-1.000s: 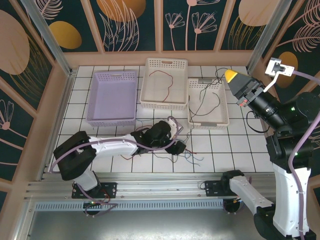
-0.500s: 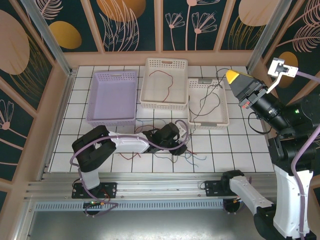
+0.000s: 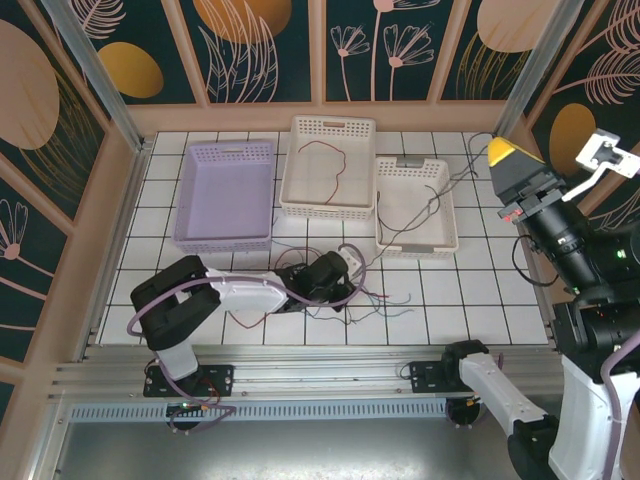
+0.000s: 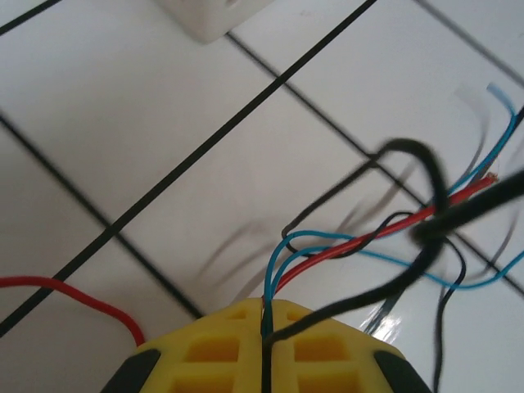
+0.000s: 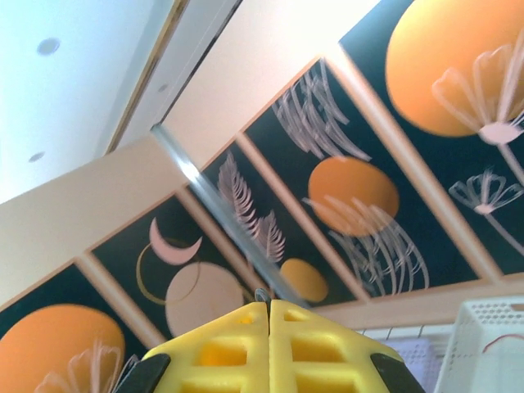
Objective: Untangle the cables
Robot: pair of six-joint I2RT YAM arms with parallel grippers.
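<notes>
left gripper clamped on blue and black cables, right gripper raised, pinched on dark cable

**Worktop**, white square tiles with dark grout: glazed look, glossy and smooth, with reflections in the left wrist view.
**Rectangular lilac plastic tray**, far-left part of the worktop: perforated lattice walls, slotted rim, satin finish.
**Two cream perforated plastic baskets**, far centre and far right: lattice walls, matt.
**Thin red, blue and black cables**: smooth plastic insulation, slight sheen.
**Left gripper** and **right gripper**, yellow moulded finger pads: matt, with square recesses; rubber or plastic, cannot tell.
**White arm shells**: smooth glossy plastic.
**Silver rails**, near edge: brushed metal.
**Wall panels**: matt printed surface, pale wood-look frames.
</notes>
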